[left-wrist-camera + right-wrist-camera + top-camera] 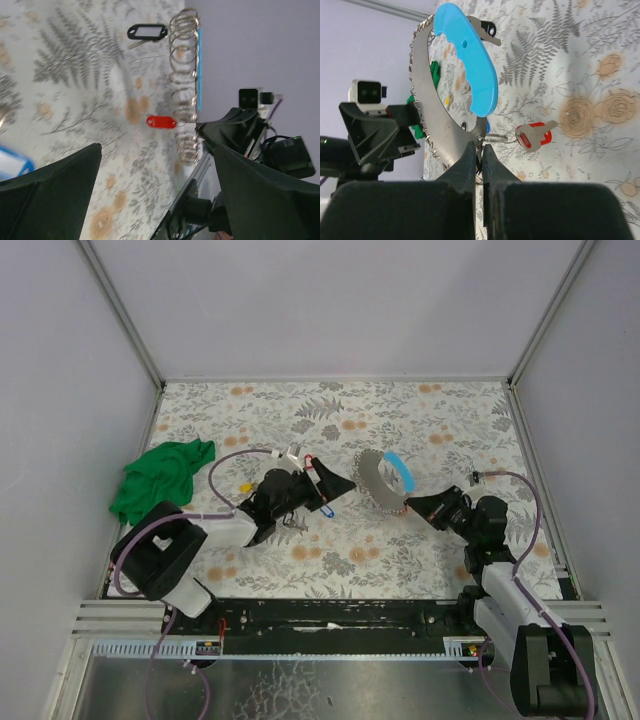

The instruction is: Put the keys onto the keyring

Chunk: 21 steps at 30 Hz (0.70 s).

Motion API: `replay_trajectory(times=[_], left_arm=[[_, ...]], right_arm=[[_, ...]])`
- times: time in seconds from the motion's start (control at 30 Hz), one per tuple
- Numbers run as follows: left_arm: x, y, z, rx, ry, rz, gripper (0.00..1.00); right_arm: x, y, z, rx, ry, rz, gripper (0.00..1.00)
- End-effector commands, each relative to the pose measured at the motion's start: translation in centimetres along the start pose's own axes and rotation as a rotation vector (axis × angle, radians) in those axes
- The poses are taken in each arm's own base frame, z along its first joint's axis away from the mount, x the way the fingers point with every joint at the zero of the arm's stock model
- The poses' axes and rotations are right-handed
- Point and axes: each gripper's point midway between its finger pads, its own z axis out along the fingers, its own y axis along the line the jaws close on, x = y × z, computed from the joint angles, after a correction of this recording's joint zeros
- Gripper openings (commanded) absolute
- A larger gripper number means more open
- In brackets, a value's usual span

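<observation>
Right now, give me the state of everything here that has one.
left gripper: jaws open, empty.
right gripper: jaws shut on keyring.
keyring: gripped at its edge.
red key: hanging on keyring.
blue key: loose on table.
black-tagged key: flat on table.
green cloth: crumpled.

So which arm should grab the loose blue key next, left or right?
Left. The left gripper is open and sits right beside the blue key, while the right gripper is shut on the edge of the keyring, busy holding it.
</observation>
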Motion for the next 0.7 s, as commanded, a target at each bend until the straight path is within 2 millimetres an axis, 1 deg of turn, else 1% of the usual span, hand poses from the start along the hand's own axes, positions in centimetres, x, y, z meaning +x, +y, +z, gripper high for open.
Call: replay_trajectory(times=[0.0, 0.07, 0.13, 0.27, 0.33, 0.43, 0.53, 0.57, 0.63, 0.67], left_arm=[[-1.4, -5.7, 1.1, 0.235, -0.03, -0.011, 0.92], [-1.3, -5.9, 1.5, 0.26, -0.029, -0.022, 0.9], [-1.3, -5.8, 2.2, 0.262, -0.022, -0.035, 0.85], [-1.2, -6.3, 2.9, 0.298, -0.009, -0.045, 0.72], [-1.4, -6.5, 2.9, 0.308, -0.014, -0.041, 0.62], [-1.4, -6.7, 2.8, 0.305, -0.016, -0.017, 0.41], [-1.4, -6.4, 2.6, 0.276, -0.017, 0.024, 0.28], [-1.5, -6.2, 2.5, 0.263, -0.02, 0.041, 0.22], [-1.7, -5.9, 2.3, 0.223, -0.028, 0.077, 0.02], [-1.8, -5.6, 2.2, 0.199, -0.03, 0.102, 0.0]], right_arm=[[-0.2, 3.8, -0.5, -0.144, -0.004, -0.046, 0.0], [0.1, 4.2, -0.6, -0.157, 0.006, -0.052, 0.0], [0.5, 4.6, -0.6, -0.173, 0.017, -0.063, 0.0], [1.3, 5.3, -0.6, -0.196, 0.043, -0.088, 0.0], [1.7, 5.3, -0.5, -0.193, 0.051, -0.102, 0.0], [2.2, 5.2, -0.5, -0.192, 0.065, -0.125, 0.01], [2.6, 5.0, -0.4, -0.193, 0.079, -0.153, 0.01], [2.6, 5.0, -0.4, -0.193, 0.084, -0.161, 0.02], [2.7, 4.9, -0.4, -0.193, 0.093, -0.178, 0.05], [2.8, 5.0, -0.4, -0.194, 0.096, -0.186, 0.06]])
